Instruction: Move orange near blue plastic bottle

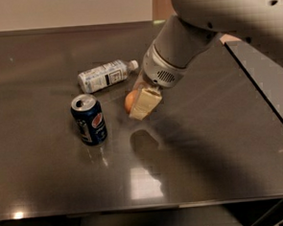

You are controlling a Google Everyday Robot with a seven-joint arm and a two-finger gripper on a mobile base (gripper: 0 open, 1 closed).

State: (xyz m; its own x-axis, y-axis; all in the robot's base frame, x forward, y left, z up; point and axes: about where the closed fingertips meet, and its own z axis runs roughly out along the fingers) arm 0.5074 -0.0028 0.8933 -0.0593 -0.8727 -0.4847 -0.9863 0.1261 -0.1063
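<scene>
Presently the gripper (pixel 138 104) was clenched on the orange (pixel 129 101), held clear of the worktop (pixel 49 178), near the cap end of the blue plastic bottle (pixel 104 75). The bottle lay on its side, cap pointing right. A Pepsi can (pixel 89 119) stood upright left of the orange.

The end effector (pixel 134 105), low over the middle of the tabletop (pixel 50 187) near the bottle (pixel 103 75), grips the orange (pixel 128 101), whose right half is hidden behind one cream finger (pixel 146 104); the other finger is out of sight. The arm (pixel 231 13) is cut off by the top and right edges. The bottle's label print is too small to read.
</scene>
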